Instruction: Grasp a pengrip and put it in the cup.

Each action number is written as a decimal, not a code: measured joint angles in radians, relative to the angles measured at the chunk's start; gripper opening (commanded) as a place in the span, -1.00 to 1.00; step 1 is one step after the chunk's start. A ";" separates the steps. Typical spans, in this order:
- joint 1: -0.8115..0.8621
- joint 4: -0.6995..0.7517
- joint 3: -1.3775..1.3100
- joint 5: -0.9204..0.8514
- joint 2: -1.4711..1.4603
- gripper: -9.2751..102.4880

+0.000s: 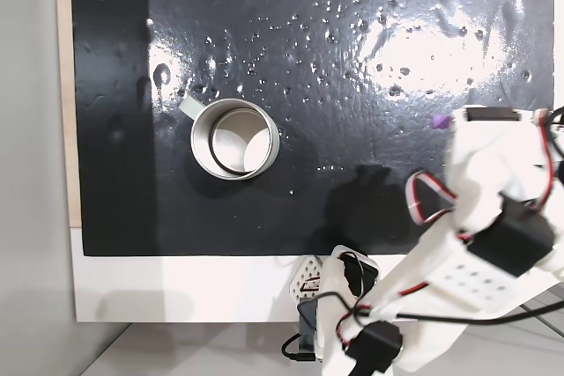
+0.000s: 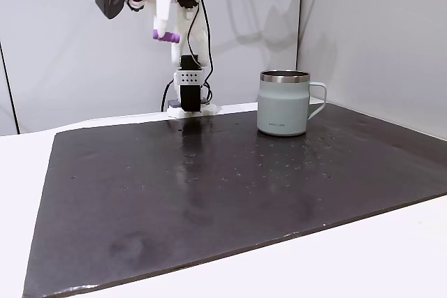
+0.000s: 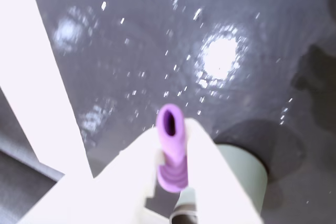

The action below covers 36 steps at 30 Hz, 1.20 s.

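Purple and ribbed, the pengrip (image 3: 171, 150) is seen close up in the wrist view, clamped between the white jaws with its hollow end pointing toward the camera; the jaws are clenched on it. In a fixed view from the side the gripper (image 2: 166, 35) is held high above the dark mat (image 2: 209, 193), near the arm's base, and the cup (image 2: 285, 102) stands well apart to the right of it, upright with its mouth open. From above, the pengrip (image 1: 437, 120) is seen at the right of the mat while the cup (image 1: 234, 138) sits toward the left, its flat tab handle at the upper left of the rim. The step in hand is judged to be the carry to the cup. It would be done well if the height is kept until the pengrip is centred over the opening, the grip is not slackened on the way, and release is made only once the piece hangs inside the rim, since so small and soft a piece could bounce off the thin edge
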 measured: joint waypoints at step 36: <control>-0.988 -0.005 0.252 0.403 0.057 -0.83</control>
